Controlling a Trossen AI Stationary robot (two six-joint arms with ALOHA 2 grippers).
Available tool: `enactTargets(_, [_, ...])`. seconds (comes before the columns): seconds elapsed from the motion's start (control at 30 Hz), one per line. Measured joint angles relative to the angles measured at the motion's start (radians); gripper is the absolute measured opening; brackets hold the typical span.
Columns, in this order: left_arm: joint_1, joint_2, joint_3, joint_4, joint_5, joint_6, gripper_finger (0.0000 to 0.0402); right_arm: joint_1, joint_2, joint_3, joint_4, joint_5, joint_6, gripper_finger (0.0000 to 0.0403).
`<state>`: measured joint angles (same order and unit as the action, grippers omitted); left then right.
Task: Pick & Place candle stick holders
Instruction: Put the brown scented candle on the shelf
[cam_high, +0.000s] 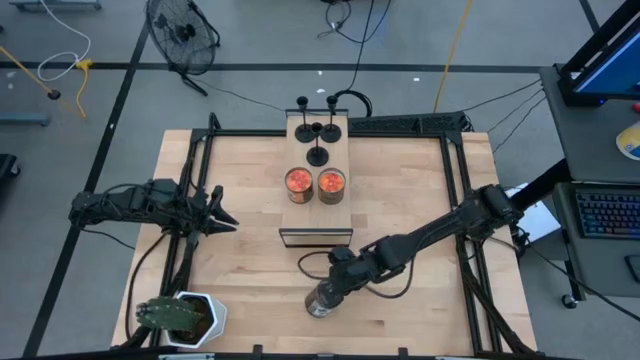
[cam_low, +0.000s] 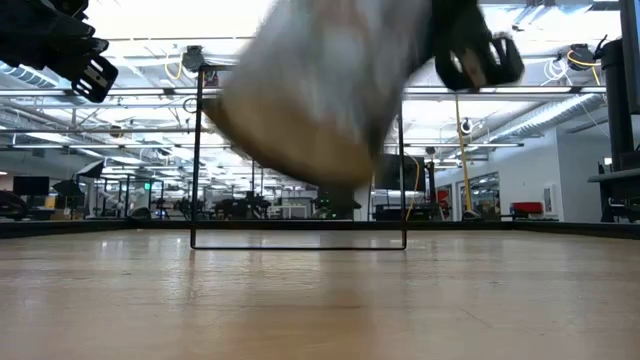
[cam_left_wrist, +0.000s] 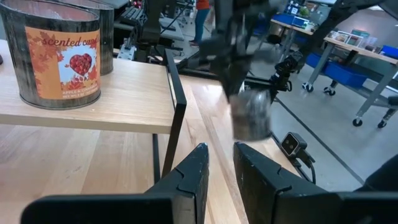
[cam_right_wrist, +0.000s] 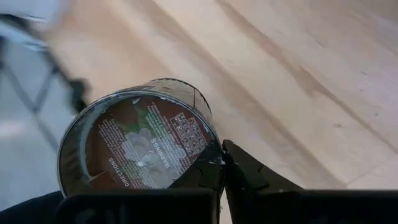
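Three matte-black candle stick holders (cam_high: 318, 152) stand on their disc bases at the far end of a raised wooden shelf (cam_high: 316, 215), behind two tins with orange-red tops (cam_high: 315, 183). My right gripper (cam_high: 330, 290) is near the table's near edge, shut on a shiny silver tin (cam_high: 320, 300). The tin also shows blurred in the low view (cam_low: 320, 100) and in the left wrist view (cam_left_wrist: 252, 115). My left gripper (cam_left_wrist: 221, 165) waits at the table's left side, empty, its fingers a narrow gap apart. My right gripper holds the silver tin at its edge (cam_right_wrist: 208, 155), beside its labelled bottom (cam_right_wrist: 140, 146), which faces the wrist camera. The fingers (cam_right_wrist: 249, 180) stand almost together; what lies between them is hidden. The tin hangs tilted below the gripper, clear of the table.
A potted plant in a white pot (cam_high: 190, 318) stands at the near left corner. A black frame (cam_high: 455, 140) runs round the table. A dark cable (cam_high: 312, 262) hangs from my right arm just near of the shelf. Two tins stand together on the shelf.
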<state>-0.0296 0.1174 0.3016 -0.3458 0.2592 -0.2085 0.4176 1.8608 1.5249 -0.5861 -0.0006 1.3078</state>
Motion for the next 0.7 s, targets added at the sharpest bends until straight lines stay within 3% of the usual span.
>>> enactTargets(0.23, [0.0,0.0,0.0,0.006,0.0,0.004,0.0081,-0.004,-0.155,0.001,0.002,0.004,-0.03,0.0])
enactTargets(0.37, [0.0,0.0,0.0,0.006,-0.02,0.001,0.0081,-0.026,-0.236,0.027,-0.022,0.058,-0.093,0.0])
enactTargets(0.53, [0.0,0.0,0.0,0.007,-0.044,-0.004,0.0081,-0.076,-0.282,0.161,-0.18,0.152,-0.252,0.0])
enactTargets(0.7, [0.0,0.0,0.0,0.007,-0.053,-0.01,0.0081,-0.158,-0.252,0.336,-0.373,0.158,-0.434,0.0])
